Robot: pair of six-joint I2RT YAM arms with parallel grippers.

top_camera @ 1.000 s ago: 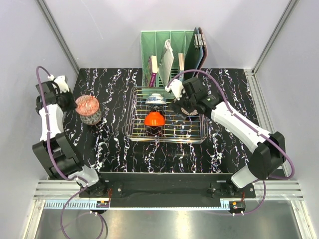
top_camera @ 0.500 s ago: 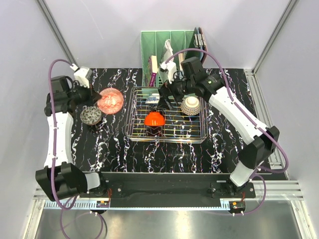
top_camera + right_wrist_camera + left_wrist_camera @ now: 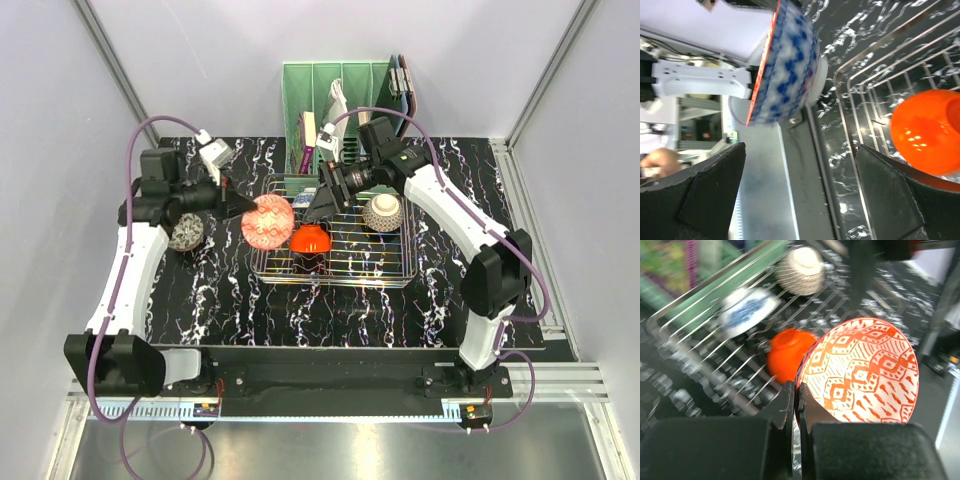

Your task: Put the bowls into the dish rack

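My left gripper (image 3: 245, 208) is shut on the rim of the pink-red patterned bowl (image 3: 268, 222), held tilted in the air at the left edge of the chrome dish rack (image 3: 390, 272). In the left wrist view my fingers (image 3: 790, 405) pinch that bowl's rim (image 3: 865, 375). In the rack sit the orange-red bowl (image 3: 311, 240), the cream lattice bowl (image 3: 383, 212) and the white-blue bowl (image 3: 303, 197), partly hidden by my right gripper (image 3: 324, 200). That gripper is open and empty above the rack's back left part. A dark dotted bowl (image 3: 185, 232) stands on the table at the left.
The green slotted organizer (image 3: 335, 95) with books and boards stands right behind the rack. The right wrist view shows the held bowl's blue-white outside (image 3: 785, 60), the orange-red bowl (image 3: 927, 132) and the rack's wires (image 3: 865, 90).
My left gripper carried the pink-red bowl rightwards from the table's left side to the rack's left edge. My right gripper rose away from the cream lattice bowl in the rack and moved left.
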